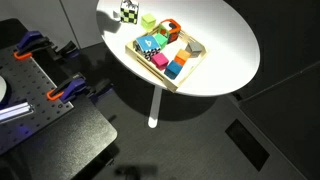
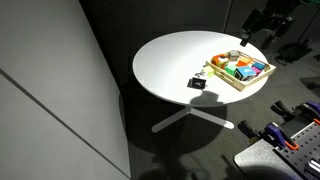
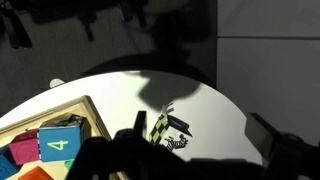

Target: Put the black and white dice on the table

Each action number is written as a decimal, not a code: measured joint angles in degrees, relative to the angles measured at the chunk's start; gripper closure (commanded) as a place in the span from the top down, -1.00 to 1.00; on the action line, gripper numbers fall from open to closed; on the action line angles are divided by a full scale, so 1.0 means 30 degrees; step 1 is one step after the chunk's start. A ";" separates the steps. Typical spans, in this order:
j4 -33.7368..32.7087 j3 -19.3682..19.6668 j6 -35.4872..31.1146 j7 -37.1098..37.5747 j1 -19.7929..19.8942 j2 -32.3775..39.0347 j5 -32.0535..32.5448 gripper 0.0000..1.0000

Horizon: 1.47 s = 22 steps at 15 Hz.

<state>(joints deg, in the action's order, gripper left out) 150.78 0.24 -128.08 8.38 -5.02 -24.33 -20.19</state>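
The black and white dice [image 1: 128, 11] stands on the round white table [image 1: 225, 55], beside the far corner of the wooden tray [image 1: 197, 47]. It also shows in an exterior view [image 2: 197, 82] and in the wrist view [image 3: 163, 131], checkered on one face with a zebra picture on another. My gripper [image 2: 246, 38] hangs in the air past the tray, apart from the dice. In the wrist view its dark fingers [image 3: 200, 140] are spread wide with nothing between them. The gripper is outside the frame in the exterior view taken from above the table.
The tray [image 2: 240, 84] holds several coloured blocks. A yellow-green block [image 1: 148, 21] sits on the table next to the dice. A dark workbench with orange clamps [image 1: 45, 95] stands beside the table. A grey partition [image 2: 50, 90] is close by.
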 measured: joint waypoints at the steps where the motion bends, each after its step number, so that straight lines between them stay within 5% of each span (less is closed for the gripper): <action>1: 0.0000 0.0000 0.0000 0.0000 0.0000 0.0000 0.0000 1.00; 12: -0.0002 -0.0074 -0.0447 0.0009 0.1226 0.0720 0.1516 1.00; 22: -0.0043 0.0241 -0.5689 0.0010 0.3134 0.3698 0.4241 1.00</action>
<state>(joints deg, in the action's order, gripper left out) 150.65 0.97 -145.15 8.41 4.38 -13.24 -7.46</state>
